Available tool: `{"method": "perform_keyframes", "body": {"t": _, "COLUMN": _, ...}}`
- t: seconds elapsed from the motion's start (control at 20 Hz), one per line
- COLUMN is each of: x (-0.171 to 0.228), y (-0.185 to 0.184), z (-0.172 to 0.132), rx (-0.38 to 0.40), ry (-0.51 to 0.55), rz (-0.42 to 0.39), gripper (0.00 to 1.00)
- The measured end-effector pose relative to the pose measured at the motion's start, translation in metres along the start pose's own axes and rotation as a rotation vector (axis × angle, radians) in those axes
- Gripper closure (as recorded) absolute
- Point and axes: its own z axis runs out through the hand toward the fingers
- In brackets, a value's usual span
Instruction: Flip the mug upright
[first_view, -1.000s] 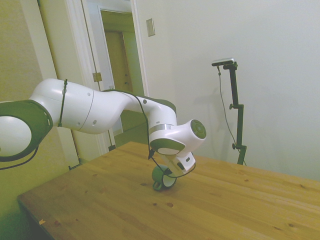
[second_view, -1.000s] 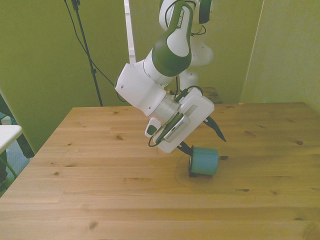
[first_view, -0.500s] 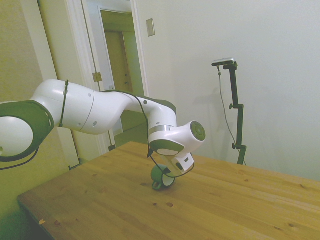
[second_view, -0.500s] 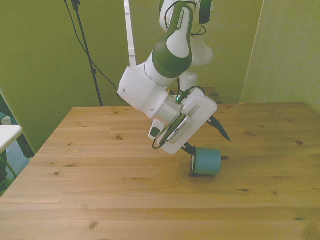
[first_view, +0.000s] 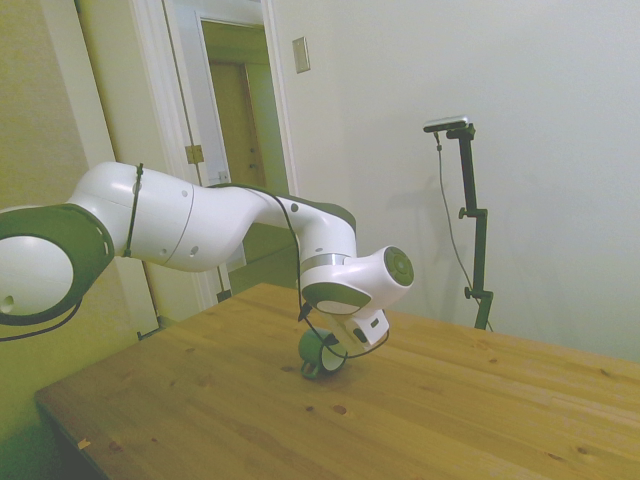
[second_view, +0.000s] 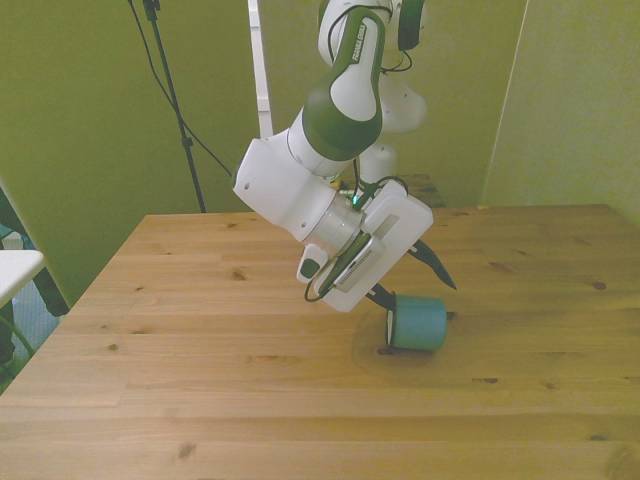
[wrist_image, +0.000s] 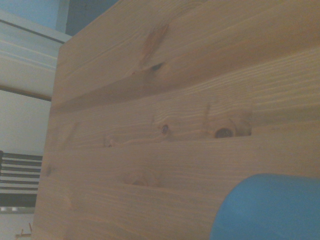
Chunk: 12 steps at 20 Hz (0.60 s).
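Note:
The teal-blue mug (second_view: 419, 323) lies on its side on the wooden table (second_view: 200, 330), with its pale rim toward the front view's left. My gripper (second_view: 410, 284) hangs tilted just above and behind it, open. One dark finger (second_view: 438, 268) reaches past the mug's far side and the other comes down close to its rim. In the side view the white hand leaves most of the mug (first_view: 315, 351) in view. The wrist view catches a blue curve of the mug (wrist_image: 270, 207) against the wood grain.
Bare wooden tabletop (first_view: 450, 410) stretches all around the mug. Behind the table in the side view are a doorway (first_view: 235, 120) and a plain wall.
The hand has shifted slightly toward the front view's right, and the mug has edged the same way by a small amount. The fingers stay apart.

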Motion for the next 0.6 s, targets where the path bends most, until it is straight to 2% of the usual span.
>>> {"method": "perform_keyframes", "body": {"t": 0.6, "x": 0.0009, "y": -0.0001, "z": 0.0029, "rx": 0.008, "ry": -0.005, "rz": 0.003, "gripper": 1.0}}
